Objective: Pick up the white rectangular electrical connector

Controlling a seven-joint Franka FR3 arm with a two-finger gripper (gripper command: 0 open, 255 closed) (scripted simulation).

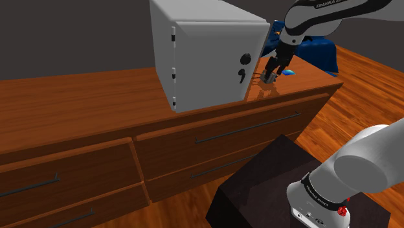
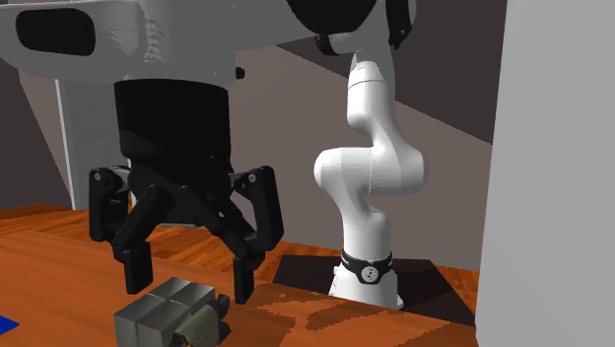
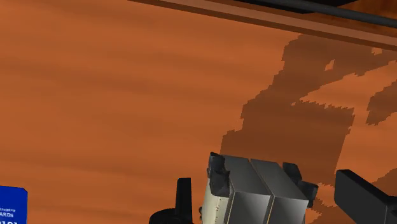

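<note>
Two black fingers (image 2: 242, 281) of the gripper (image 2: 190, 288) stand spread wide, and the connector (image 2: 170, 313) lies on the dresser top between them, with neither finger clearly pressing on it. It is a blocky, rectangular piece, drawn grey rather than white. A seam splits its top into two smooth halves, and the wrist view shows a paler cream side and small notched tabs at its ends. It rests flat on the dresser (image 1: 84, 97), which is glossy reddish-brown wood with faint grain and long dark drawer handles. The connector sits near the end at the shoulder view's right, just beside a smooth grey safe (image 1: 207, 58) with a dark knob on its door. A blue card (image 3: 11, 205) with white print lies nearby.
</note>
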